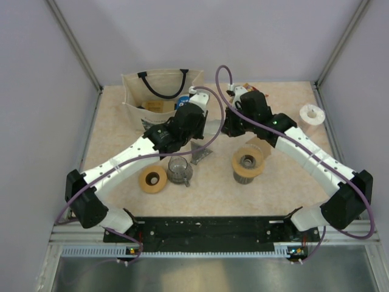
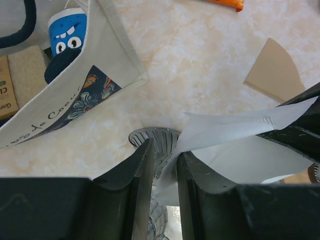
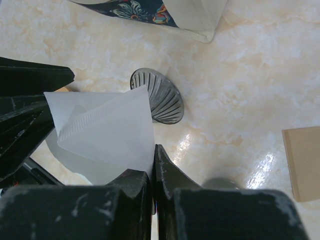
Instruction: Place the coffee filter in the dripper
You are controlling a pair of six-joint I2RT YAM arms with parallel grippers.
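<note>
The dripper (image 1: 248, 161) stands upright on the table (image 1: 279, 201), right of centre and nearer than both grippers. I see it only from overhead, so its ribbed cone shows merely as a dark rim under the tan ring.

The coffee filter (image 3: 107, 132), one white paper cone, is held above the table a little left of the dripper and slightly farther back, apart from it. From overhead the two wrists hide it only in part.

- The right gripper (image 3: 152, 165) has its fingers pressed together on the filter's near corner.
- The left gripper (image 2: 165, 150) has its fingers drawn close on the opposite edge, with a narrow gap showing. The paper hides the contact itself.

Below the filter, one grey ribbed cone (image 3: 159, 97) lies on its side. One brown paper fan (image 2: 274, 72) lies flat beside it. An orange object (image 2: 225, 3) is cut off by the frame edge, so I cannot identify it.

Left of centre I count one glass cup (image 1: 178, 169) and one loose tan ring (image 1: 152, 180). At far right there is one white ring (image 1: 313, 114). At far left there is one tote bag (image 1: 161, 91), its contents mostly hidden.
</note>
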